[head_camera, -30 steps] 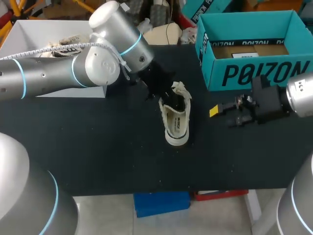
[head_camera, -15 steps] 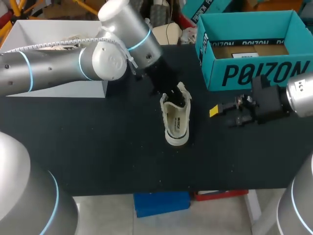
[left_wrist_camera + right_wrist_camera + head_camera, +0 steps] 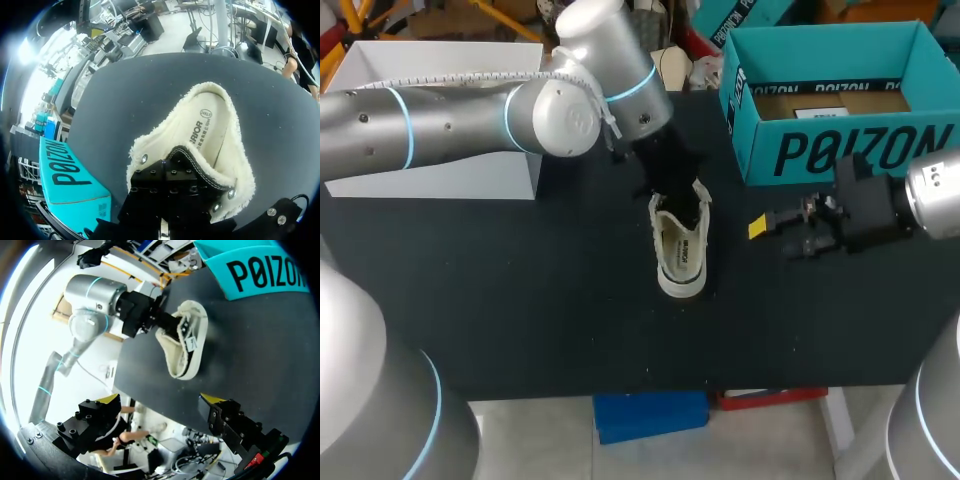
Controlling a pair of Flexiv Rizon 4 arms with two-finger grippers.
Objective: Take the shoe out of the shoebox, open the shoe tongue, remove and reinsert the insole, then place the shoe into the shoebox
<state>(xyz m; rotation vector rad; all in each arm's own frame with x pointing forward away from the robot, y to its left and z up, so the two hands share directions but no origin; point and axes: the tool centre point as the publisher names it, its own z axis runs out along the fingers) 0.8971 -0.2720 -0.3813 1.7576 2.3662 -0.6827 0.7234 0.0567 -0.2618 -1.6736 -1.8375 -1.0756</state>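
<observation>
While the left arm (image 3: 470,125) reaches in across the black table (image 3: 520,300), its left gripper (image 3: 676,192) sits down into the front of the cream shoe (image 3: 680,250), at the tongue end. Its black body covers that part of the shoe in both the head view and its own wrist view, so I cannot tell whether it grasps anything. The shoe stands on its sole on the table, out of the box, with its heel toward the near edge and its printed insole (image 3: 212,132) showing through the wide, fleecy opening. A teal shoebox (image 3: 840,150) stands at the far right of the table with its top open, well apart from the shoe, and bare tabletop lies between them. The right gripper (image 3: 160,402) hovers well above the table in front of the shoebox's printed wall, to the right of the shoe and apart from it. Its yellow tips are spread wide with nothing between them, and they point toward the shoe. A white open box (image 3: 440,175) stands at the far left of the table. The left arm passes over its front, hiding whatever lies inside. From the right wrist view the shoe sits ahead of the spread tips, with the left arm behind it.
</observation>
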